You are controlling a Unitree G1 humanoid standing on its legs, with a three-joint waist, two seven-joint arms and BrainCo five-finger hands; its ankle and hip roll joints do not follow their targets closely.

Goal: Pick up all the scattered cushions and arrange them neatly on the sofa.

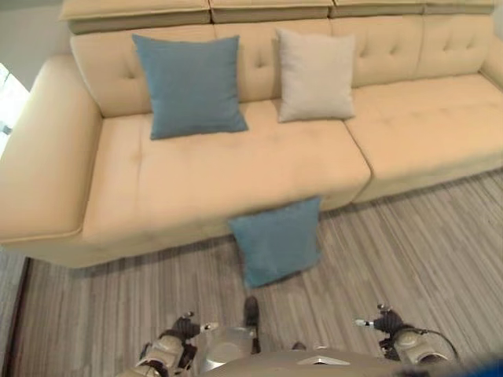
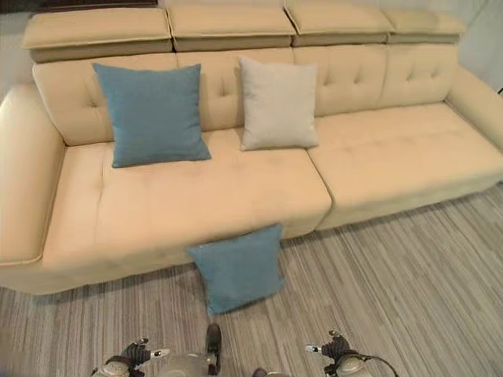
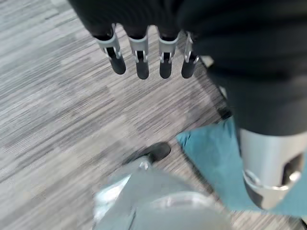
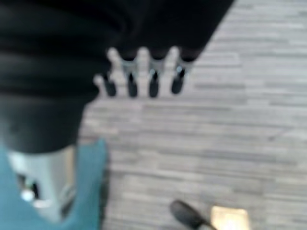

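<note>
A big cream sofa [image 2: 236,196] stretches across in front of me. It stands on a grey striped floor [image 2: 409,283]. The sofa has soft buttons in its back and flat head pads along the top.

Three cushions are in front of me. The big blue cushion [image 2: 151,114] stands on the sofa seat and leans on the back, near the arm on my left. The pale cushion [image 2: 278,104] stands just beside it on my right, and it leans on the back too. The two are close but do not touch.

The small blue cushion [image 2: 237,269] is down on the floor. Its top edge leans on the front of the sofa, below the gap between the other two cushions. It sits a bit crooked. This one is not on the sofa yet.

My left hand [image 3: 144,55] hangs low over the floor with its fingers [image 3: 141,67] straight and loose. It holds nothing. A corner of the small blue cushion lies on the floor near it.

My right hand [image 4: 144,79] hangs low over the floor too. Its fingers [image 4: 152,86] are straight and loose, and it holds nothing. The small blue cushion lies close by.
</note>
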